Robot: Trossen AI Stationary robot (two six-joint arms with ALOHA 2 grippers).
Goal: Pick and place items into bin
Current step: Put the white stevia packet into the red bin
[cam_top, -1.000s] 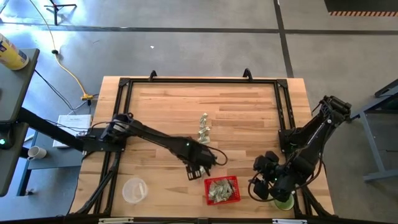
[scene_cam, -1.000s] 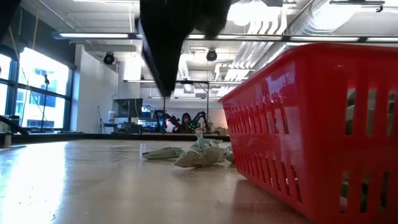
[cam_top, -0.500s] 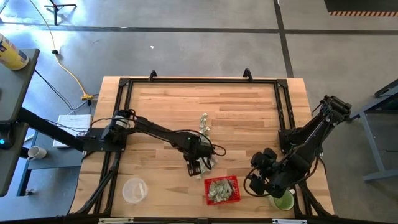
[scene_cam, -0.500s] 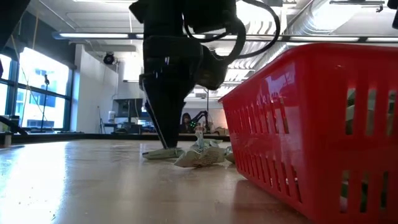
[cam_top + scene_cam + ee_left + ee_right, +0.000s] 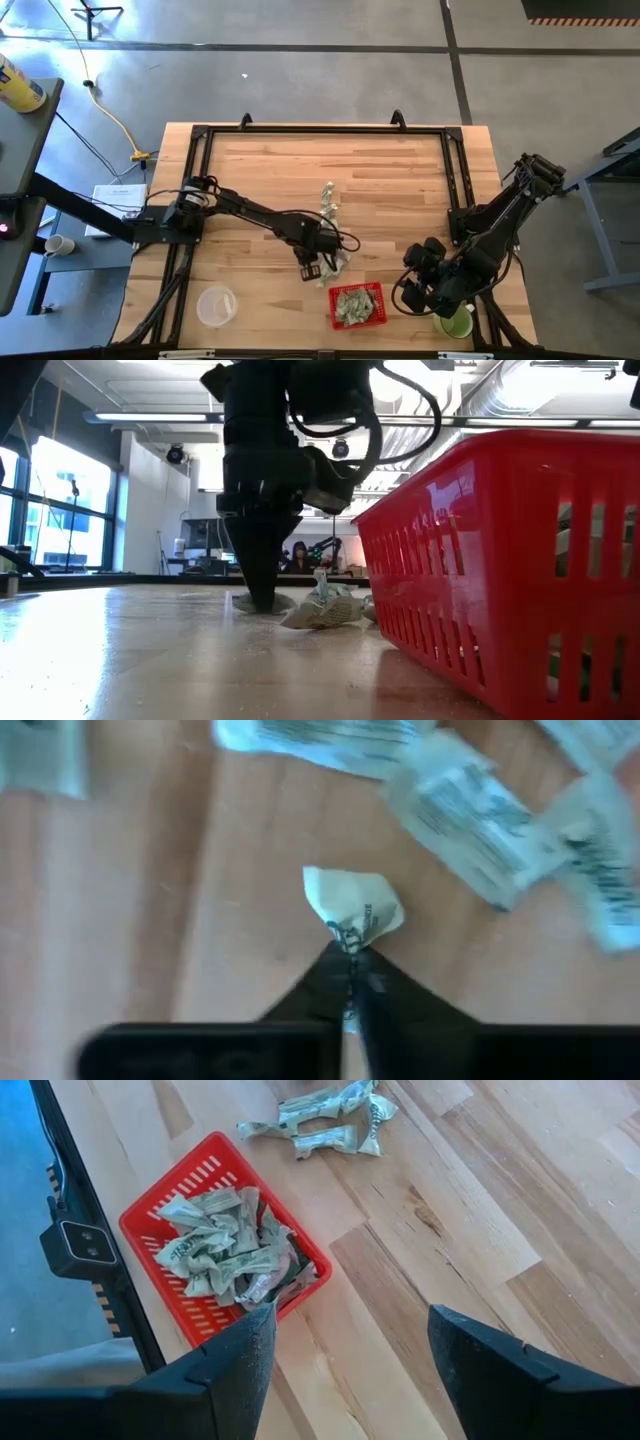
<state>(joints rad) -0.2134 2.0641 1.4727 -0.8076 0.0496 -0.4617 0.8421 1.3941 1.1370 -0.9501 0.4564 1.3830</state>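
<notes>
Left hand [image 5: 350, 960]: down on table [image 5: 400, 180], fingers pinched shut on one wrapped item [image 5: 355, 910], ready for lifting.
Loose items [image 5: 328, 205]: just beyond.
Bin [image 5: 378, 305]: near, part-filled, short carry.
Right hand [image 5: 345, 1340]: partly open, empty, waiting beside bin.

table [image 5: 400, 180]: pale planked wood, satin | basket [image 5: 500, 560]: glossy red plastic | wrappers [image 5: 225, 1250]: crinkly film

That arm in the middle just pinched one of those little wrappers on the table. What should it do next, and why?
Probably lift straight up. The left gripper is shut on one wrapped piece that rests on the wooden table, and the red basket sits close by, already holding several.
</notes>
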